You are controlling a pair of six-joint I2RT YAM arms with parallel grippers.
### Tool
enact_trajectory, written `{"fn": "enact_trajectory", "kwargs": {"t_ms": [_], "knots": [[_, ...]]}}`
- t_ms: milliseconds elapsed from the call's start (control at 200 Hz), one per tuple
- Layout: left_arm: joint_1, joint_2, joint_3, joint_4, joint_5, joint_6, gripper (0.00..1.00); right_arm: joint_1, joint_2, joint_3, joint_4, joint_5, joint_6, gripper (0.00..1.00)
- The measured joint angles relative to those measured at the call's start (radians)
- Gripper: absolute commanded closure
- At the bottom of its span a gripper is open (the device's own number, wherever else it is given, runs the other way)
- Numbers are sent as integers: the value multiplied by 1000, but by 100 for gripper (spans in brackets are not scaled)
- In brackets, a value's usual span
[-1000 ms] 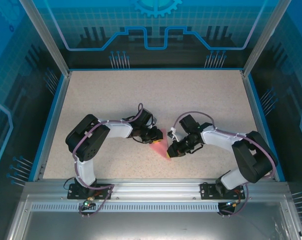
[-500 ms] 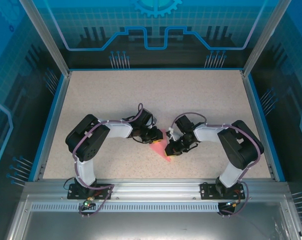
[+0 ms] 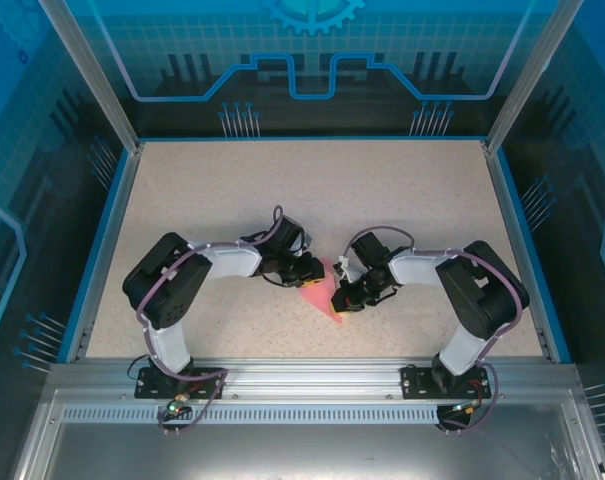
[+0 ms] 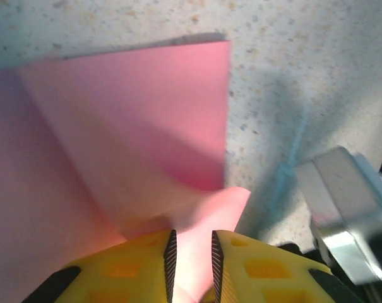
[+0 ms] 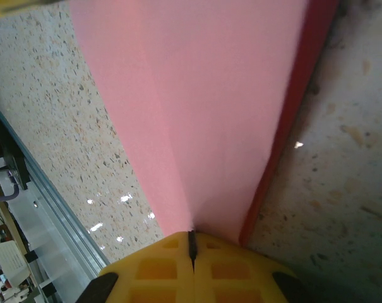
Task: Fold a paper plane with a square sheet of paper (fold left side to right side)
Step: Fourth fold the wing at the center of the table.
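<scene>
Paper: a thin pink-red sheet of paper (image 3: 320,296), folded into a pointed shape, lies flat on the desk near its middle, a little toward the arms. Its broad end points away from the arms and its narrow tip points toward them.
Desk: a speckled beige desk (image 3: 202,200) with a blue rim around it.
Left fingers: the yellow left fingers (image 3: 308,272) sit at the broad end of the paper. From the left wrist, the left fingers (image 4: 168,259) stand a narrow slit apart, and a raised flap of the paper (image 4: 115,145) passes between their ribbed pads, but they are not gripping it.
Right fingers: the yellow right fingers (image 3: 345,300) sit at the paper's right edge, close to the narrow tip. From the right wrist, the right fingers (image 5: 192,252) are pressed together with no gap. The paper (image 5: 197,95) narrows right down to their seam. I cannot tell whether the tip is pinched or only touched.
Folds: a straight crease runs along the paper toward the right fingers, and a darker red layer shows along its right edge. In the left wrist view, creases fan out across the flat part.
Beside the paper: a grey metal block (image 4: 342,214) stands just beside the left fingers, over bare desk.
Arms: both are bent inward, so the two sets of fingers are near each other with the paper between them.
</scene>
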Motion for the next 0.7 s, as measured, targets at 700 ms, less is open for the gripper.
{"fn": "enact_trajectory", "kwargs": {"t_ms": [700], "knots": [[-87,-16,-106,148,57,-13,85,-1,4,3,-3,-1,-3,100]]}}
